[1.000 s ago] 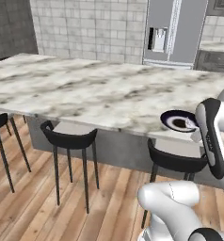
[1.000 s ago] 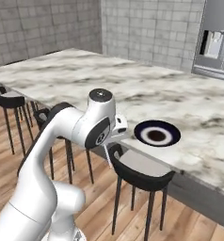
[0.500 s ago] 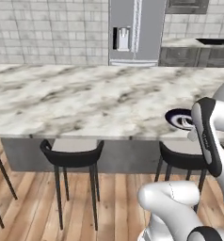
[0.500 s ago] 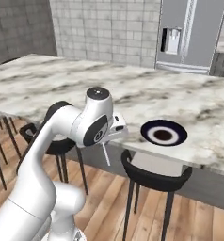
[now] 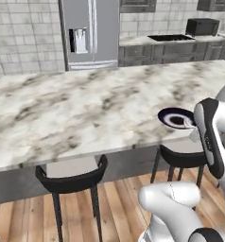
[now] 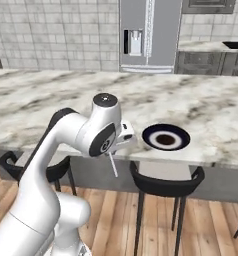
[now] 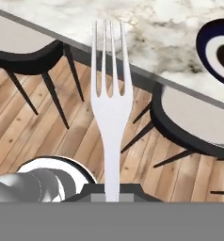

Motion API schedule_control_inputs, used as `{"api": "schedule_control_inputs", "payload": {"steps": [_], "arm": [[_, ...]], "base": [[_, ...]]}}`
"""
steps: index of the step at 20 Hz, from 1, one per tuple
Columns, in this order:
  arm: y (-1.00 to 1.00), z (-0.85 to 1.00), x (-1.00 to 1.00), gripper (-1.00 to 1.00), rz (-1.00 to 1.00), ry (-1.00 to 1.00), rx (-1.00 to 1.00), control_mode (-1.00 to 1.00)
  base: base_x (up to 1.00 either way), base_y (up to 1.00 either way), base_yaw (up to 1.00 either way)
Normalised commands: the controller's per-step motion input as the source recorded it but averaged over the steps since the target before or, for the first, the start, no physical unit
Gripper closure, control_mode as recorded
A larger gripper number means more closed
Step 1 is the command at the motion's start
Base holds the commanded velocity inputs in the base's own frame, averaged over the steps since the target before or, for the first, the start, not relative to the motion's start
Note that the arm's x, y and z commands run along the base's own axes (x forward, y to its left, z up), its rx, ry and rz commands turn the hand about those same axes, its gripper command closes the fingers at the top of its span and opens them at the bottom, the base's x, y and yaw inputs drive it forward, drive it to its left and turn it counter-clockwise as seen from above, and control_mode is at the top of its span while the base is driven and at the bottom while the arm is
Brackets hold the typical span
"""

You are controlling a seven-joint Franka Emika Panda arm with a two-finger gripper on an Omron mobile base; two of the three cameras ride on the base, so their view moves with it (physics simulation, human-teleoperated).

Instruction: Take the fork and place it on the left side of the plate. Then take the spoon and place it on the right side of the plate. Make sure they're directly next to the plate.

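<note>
Hand view, L to R: fork point(image 7: 111, 110) pinched in the jaws by its handle, tines pointing away, over wood floor point(image 7: 48, 127) & stools point(image 7: 189, 127) — plate point(image 7: 217, 52) at far right on the marble desk point(image 7: 151, 28). Right base view: gripper point(image 6: 122, 141) at the desk's near edge, left of plate point(image 6: 166, 137), fork point(image 6: 112, 164) hanging down below desk level. Left base view: plate point(image 5: 177, 117) near desk edge, partly behind the arm.

We see a pale silver-grey fork point(image 7: 112, 108), a plate point(image 6: 166, 137) with navy-black rim, white ring, brown centre — on a grey-veined white marble counter point(image 5: 76, 113) — black stools point(image 6: 163, 185), warm wood floor point(image 7: 62, 136).
</note>
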Motion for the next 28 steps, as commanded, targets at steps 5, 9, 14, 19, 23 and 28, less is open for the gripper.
{"api": "schedule_control_inputs", "payload": {"steps": [5, 9, 14, 19, 23, 28], "arm": [[0.29, 0.0, 0.29, 1.0, -0.09, 0.05, -0.03, -1.0], [0.5, 0.0, 0.82, 1.0, -0.11, 0.18, -0.05, -1.0], [0.21, -0.02, 0.85, 1.0, -0.1, 0.22, -0.03, -1.0], [0.0, -0.19, 0.76, 1.0, -0.07, 0.19, 0.0, -1.0], [-0.08, -0.33, 0.66, 1.0, -0.08, 0.09, 0.0, -1.0], [-0.17, -0.46, 0.67, 1.0, -0.08, 0.08, 0.0, -1.0]], "base": [[0.38, 0.55, -0.2], [0.0, 0.0, 0.0], [0.0, 0.0, 0.0], [0.0, 0.0, 0.0], [0.0, 0.0, 0.0], [0.0, 0.0, 0.0]]}}
